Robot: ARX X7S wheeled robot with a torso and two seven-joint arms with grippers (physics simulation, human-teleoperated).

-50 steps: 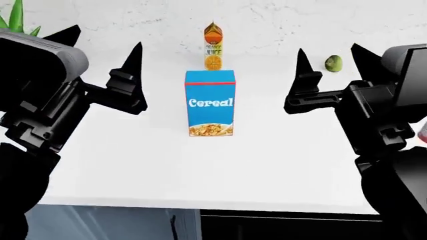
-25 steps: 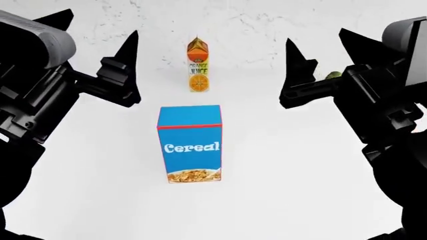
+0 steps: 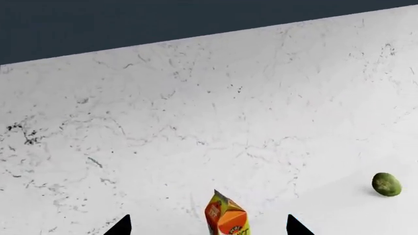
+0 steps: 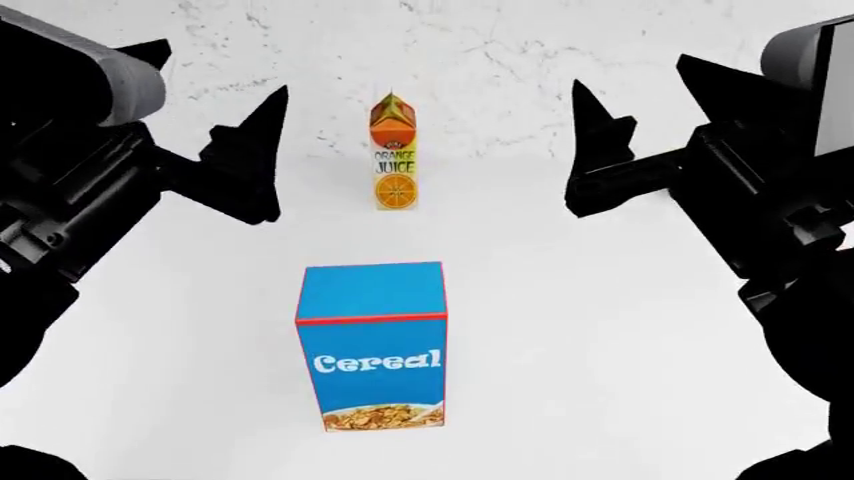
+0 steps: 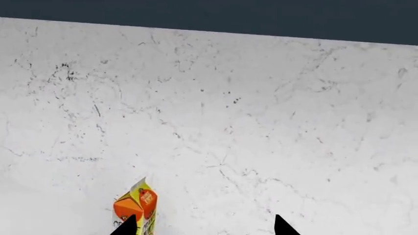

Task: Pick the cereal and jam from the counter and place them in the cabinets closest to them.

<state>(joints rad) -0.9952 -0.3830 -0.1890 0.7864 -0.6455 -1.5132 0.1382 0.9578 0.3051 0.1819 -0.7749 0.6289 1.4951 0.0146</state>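
Observation:
The cereal (image 4: 371, 345), a blue box with a red stripe, stands upright on the white counter (image 4: 601, 350) at the lower middle of the head view. The jam is out of view. My left gripper (image 4: 220, 75) hangs open, up and to the left of the cereal. My right gripper (image 4: 634, 75) hangs open, up and to the right. Neither touches anything. In the wrist views only the dark tips of the left gripper (image 3: 207, 225) and right gripper (image 5: 205, 226) show, spread wide.
An orange juice carton (image 4: 394, 155) stands behind the cereal near the marbled wall (image 4: 481, 50); it also shows as the carton (image 3: 226, 220) and the carton (image 5: 136, 208). A small green fruit (image 3: 386, 184) lies on the counter to the carton's right.
The head view has closed in over the counter: the cereal now sits lower and larger, and the counter's front edge and the green fruit have left the view. Both grippers stay open.

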